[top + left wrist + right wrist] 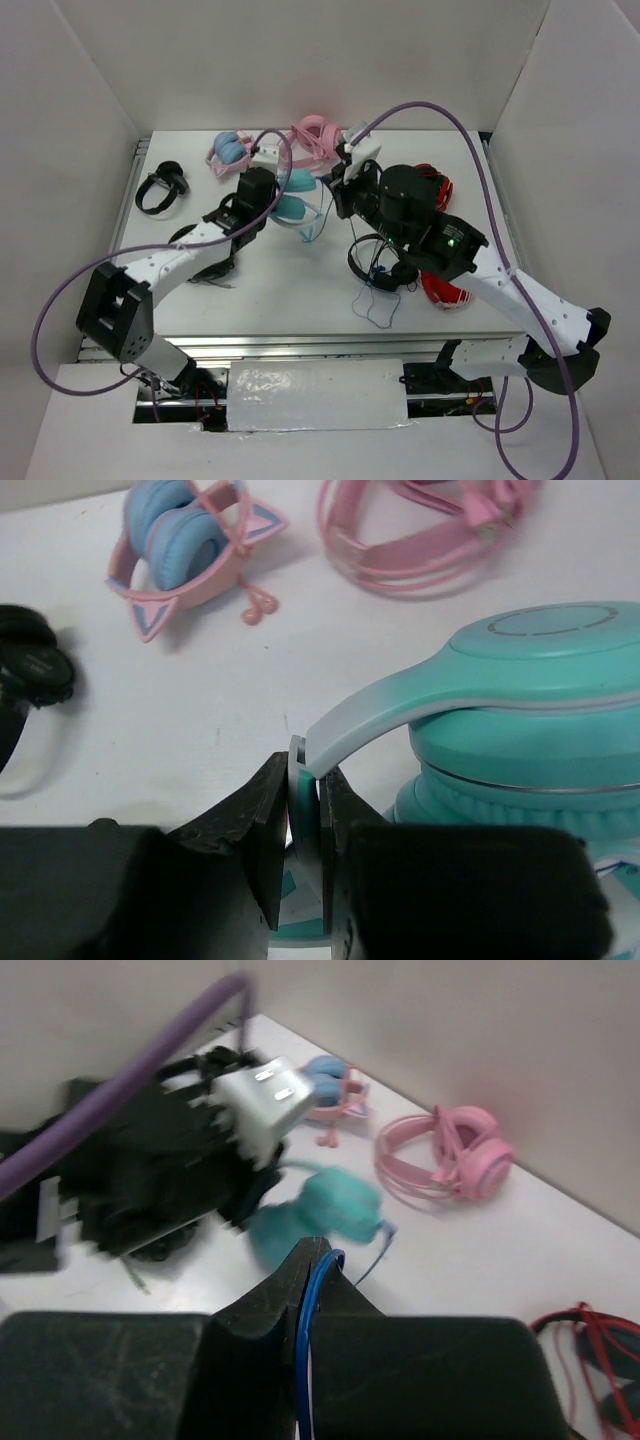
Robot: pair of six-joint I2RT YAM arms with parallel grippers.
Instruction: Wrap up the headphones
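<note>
So, you have the teal headphones toward the back middle of the worktop, with the 2 cups stacked one against the other. They hang just in front of the pink-banded pair with blue cups and the all-pink pair. Your left claw is clamped on the pale end of the headband, where it fades into teal, with 1 finger pressed against each face of the band. Your right claw is pinched tight on the thin dark-blue cable, which rises between its fingers, and a further stretch of cable shows beside the teal cups. The cups are held up clear of the worktop. As for progress, both holds are set: 1 arm steadies the body and the other has the cable. No turn of cable shows around the band or the cups in any of the 3 views, so I judge the wrapping itself has hardly begun. What is left for you is winding the cable round the headphones and securing its loose end. How much slack remains is hidden behind the arms in the top view.
</note>
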